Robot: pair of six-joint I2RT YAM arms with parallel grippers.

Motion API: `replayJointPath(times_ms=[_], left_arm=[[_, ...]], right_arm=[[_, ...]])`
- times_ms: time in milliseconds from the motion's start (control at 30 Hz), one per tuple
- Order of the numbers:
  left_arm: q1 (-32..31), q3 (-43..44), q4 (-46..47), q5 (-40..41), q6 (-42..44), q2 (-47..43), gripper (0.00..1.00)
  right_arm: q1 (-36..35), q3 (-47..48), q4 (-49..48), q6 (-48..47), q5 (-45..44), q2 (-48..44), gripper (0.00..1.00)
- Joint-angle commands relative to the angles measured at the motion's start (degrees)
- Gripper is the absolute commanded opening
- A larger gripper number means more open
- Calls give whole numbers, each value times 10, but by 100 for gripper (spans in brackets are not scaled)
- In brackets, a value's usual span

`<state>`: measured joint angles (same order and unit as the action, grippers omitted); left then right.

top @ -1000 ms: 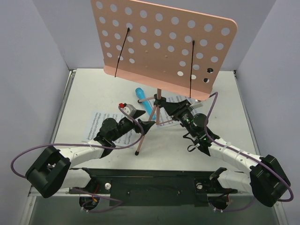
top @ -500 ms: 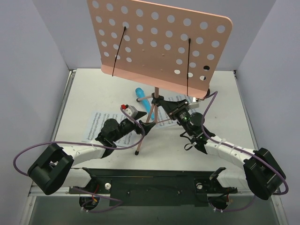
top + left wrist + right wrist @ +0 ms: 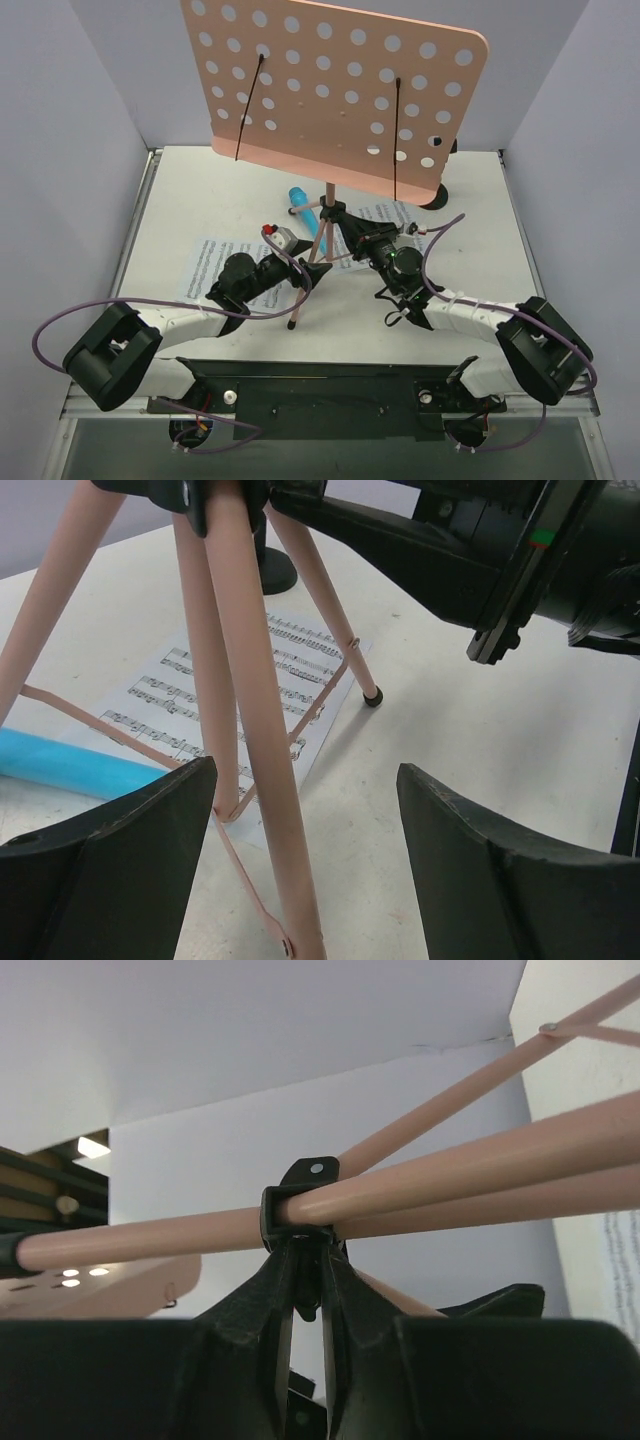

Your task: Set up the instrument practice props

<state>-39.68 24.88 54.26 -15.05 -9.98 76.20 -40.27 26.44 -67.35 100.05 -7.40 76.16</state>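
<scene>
Music stand (image 3: 330,90) collar (image 3: 297,1200) sits pinched in right jaws, leg (image 3: 255,740) between left jaws.

White flat tabletop (image 3: 190,200): white printed sheet-music page (image 3: 205,265) laid left, second sheet-music page (image 3: 385,213) right, bright blue cylindrical microphone (image 3: 303,207) between, pink thin-legged tripod (image 3: 297,310) planted mid, black round stand base (image 3: 443,197) far right.

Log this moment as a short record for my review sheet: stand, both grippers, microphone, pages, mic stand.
music stand: standing on its tripod legs
right gripper: shut on the stand's black leg collar
left gripper: open, straddling one tripod leg
blue microphone: lying on the table behind the legs
sheet-music pages: flat, one left, one under the tripod
mic stand: far right, partly hidden
</scene>
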Motion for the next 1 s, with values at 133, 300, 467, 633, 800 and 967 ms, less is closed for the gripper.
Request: replayJointPath(times_ms=[133, 300, 467, 633, 800, 967], left_arm=[[-8, 19, 21, -10, 14, 6, 83], [-10, 22, 11, -12, 17, 3, 84], [-11, 24, 4, -11, 22, 2, 84], [-11, 24, 3, -10, 22, 2, 84], [-11, 26, -3, -9, 23, -6, 84], [-11, 29, -18, -3, 31, -18, 84]], right_arm=[[-14, -9, -94, 169, 22, 109, 11], [-6, -19, -179, 139, 38, 139, 51], [34, -63, -205, 69, 69, 110, 60], [89, -122, -165, -57, 138, 6, 62], [109, -101, 56, -312, 207, -172, 61], [20, 35, 502, -761, 134, -332, 60]])
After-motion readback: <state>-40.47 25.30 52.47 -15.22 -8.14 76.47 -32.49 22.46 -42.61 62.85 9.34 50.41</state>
